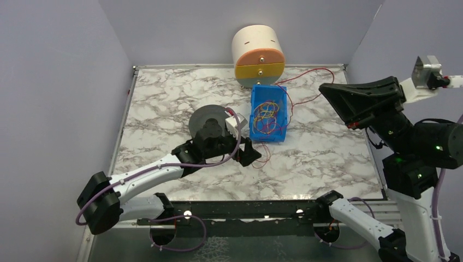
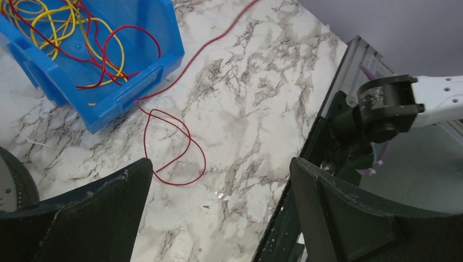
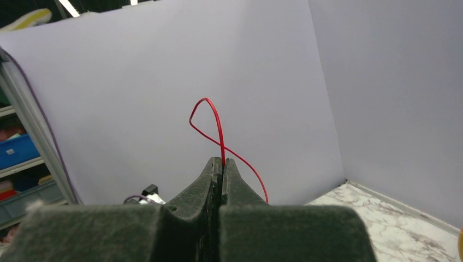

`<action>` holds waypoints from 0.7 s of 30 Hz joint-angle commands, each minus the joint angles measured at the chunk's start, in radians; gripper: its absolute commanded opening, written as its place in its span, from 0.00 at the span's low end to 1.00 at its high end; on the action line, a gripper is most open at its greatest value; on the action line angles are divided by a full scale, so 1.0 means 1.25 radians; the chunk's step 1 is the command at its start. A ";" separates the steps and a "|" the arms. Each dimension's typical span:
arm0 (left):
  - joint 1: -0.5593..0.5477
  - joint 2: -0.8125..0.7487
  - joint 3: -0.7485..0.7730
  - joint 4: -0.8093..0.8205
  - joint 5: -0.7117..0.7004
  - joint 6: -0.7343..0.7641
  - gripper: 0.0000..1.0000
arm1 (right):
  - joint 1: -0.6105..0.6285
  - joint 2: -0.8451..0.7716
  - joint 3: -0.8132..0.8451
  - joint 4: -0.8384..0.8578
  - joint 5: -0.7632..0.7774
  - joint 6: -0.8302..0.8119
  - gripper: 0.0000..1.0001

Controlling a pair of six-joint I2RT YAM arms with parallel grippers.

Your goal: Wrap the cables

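Cable (image 3: pixel 219 130) loops up from the clamped right hand (image 3: pixel 223 164); left hand (image 2: pixel 221 180) gapes empty near its slack.

left arm (image 1: pixel 147 174): reached low and forward from its base, angled to the right | left gripper (image 2: pixel 218 213): jaws stood spread wide, gripping nothing | right arm (image 1: pixel 420 139): stood raised high at the right side, elbow bent | right gripper (image 3: pixel 223 164): pointed left, jaws were pressed together, pinching the red wire (image 3: pixel 219 128) at their tips
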 commanded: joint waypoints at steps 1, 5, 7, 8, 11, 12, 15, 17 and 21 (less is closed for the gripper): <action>-0.058 0.065 -0.026 0.182 -0.155 0.048 0.99 | -0.001 -0.037 0.055 -0.016 -0.011 0.032 0.01; -0.085 0.143 -0.016 0.265 -0.188 0.096 0.99 | -0.001 -0.052 0.115 -0.041 -0.020 0.046 0.01; -0.091 0.173 -0.018 0.318 -0.181 0.116 0.99 | -0.001 -0.059 0.136 -0.049 -0.016 0.046 0.01; -0.096 0.186 -0.020 0.347 -0.170 0.127 0.99 | 0.000 -0.060 0.147 -0.059 -0.011 0.043 0.01; -0.107 0.230 -0.029 0.444 -0.122 0.156 0.99 | -0.001 -0.062 0.169 -0.077 -0.010 0.043 0.01; -0.110 0.244 -0.027 0.469 -0.106 0.163 0.99 | 0.000 -0.062 0.175 -0.079 -0.011 0.045 0.01; -0.126 0.288 -0.020 0.532 -0.056 0.183 0.99 | 0.000 -0.060 0.186 -0.081 -0.014 0.055 0.01; -0.132 0.313 -0.013 0.559 -0.012 0.187 0.99 | -0.001 -0.056 0.194 -0.084 -0.013 0.054 0.01; -0.143 0.350 -0.003 0.571 0.041 0.169 0.99 | -0.001 -0.047 0.221 -0.107 0.006 0.040 0.01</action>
